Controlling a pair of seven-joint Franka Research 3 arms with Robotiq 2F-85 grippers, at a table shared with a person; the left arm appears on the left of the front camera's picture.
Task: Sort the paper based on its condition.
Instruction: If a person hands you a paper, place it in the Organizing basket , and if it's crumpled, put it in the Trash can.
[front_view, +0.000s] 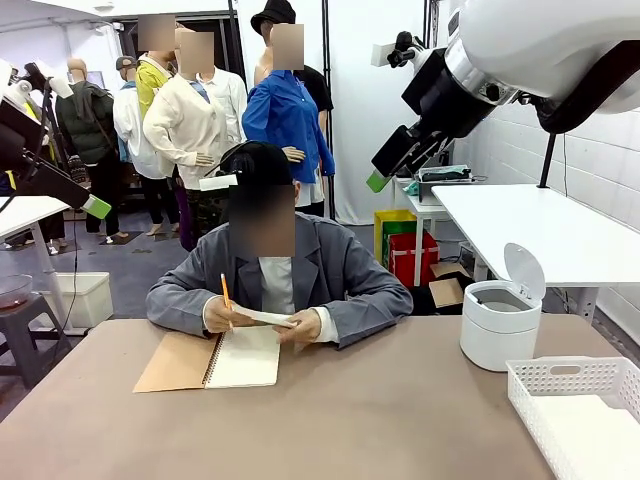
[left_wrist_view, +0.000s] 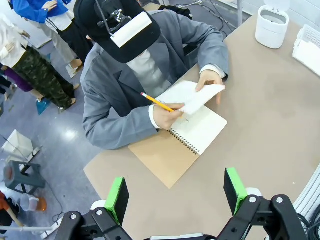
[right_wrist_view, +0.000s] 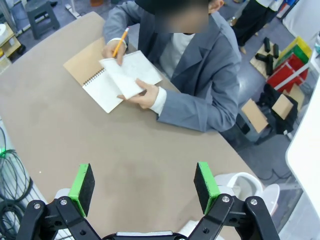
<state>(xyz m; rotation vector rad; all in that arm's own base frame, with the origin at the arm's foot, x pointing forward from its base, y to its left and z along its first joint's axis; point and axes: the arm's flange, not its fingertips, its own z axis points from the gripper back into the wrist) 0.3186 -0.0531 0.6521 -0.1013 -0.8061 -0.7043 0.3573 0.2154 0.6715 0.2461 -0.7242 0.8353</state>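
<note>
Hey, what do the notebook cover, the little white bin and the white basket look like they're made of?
Notebook cover: brown cardboard, matte, likely uncoated. Bin: smooth white plastic with a faint sheen, it seems. Basket: white moulded plastic, judging by its slotted lattice walls.

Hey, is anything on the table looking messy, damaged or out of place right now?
Nothing spilled or damaged. The only irregular thing is a white sheet held up, bent, over the open notebook by the person's hand. The lid of the bin stands open.
</note>
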